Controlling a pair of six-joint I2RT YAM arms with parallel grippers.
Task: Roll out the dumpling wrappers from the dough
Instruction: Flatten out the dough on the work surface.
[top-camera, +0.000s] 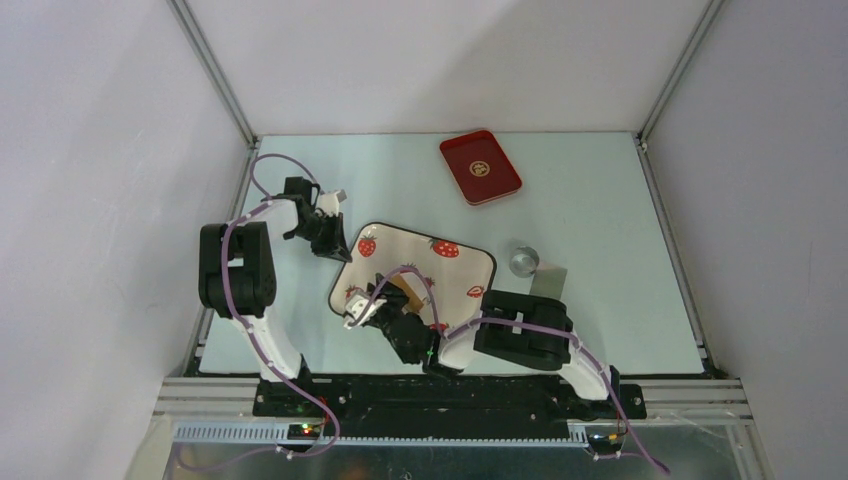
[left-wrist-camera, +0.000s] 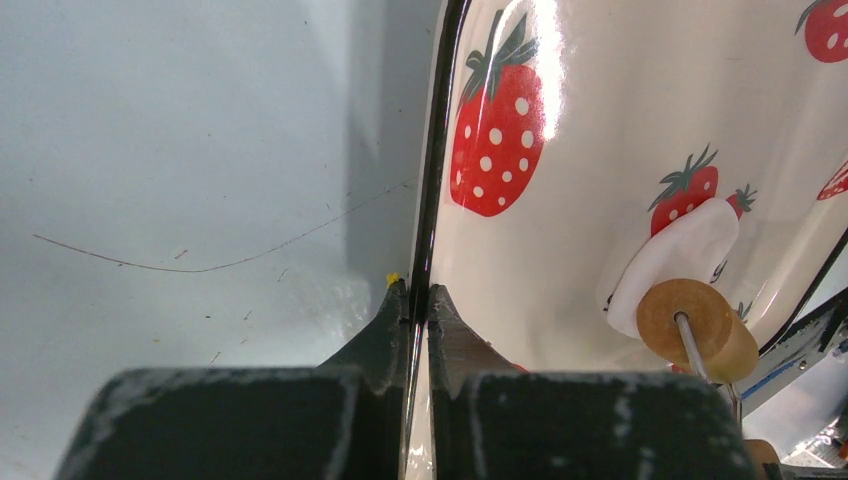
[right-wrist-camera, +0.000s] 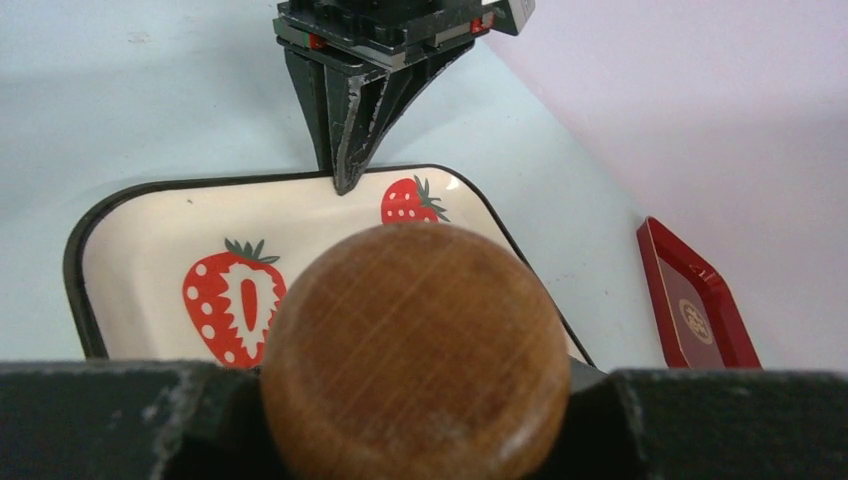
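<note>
anchored for rolling
left gripper (left-wrist-camera: 418, 305) pinches tray rim (left-wrist-camera: 432, 180) steady; right gripper (right-wrist-camera: 415, 400) clamps rolling pin (left-wrist-camera: 698, 322); dough (left-wrist-camera: 680, 250) right of left fingers (left-wrist-camera: 385, 335).

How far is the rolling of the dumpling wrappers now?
Done: left hand clamps the black rim of the cream strawberry-printed tray; the white dough piece already looks fairly flat. In hand: right hand holds the wooden rolling pin over its edge. Left: finishing the rolling.
</note>
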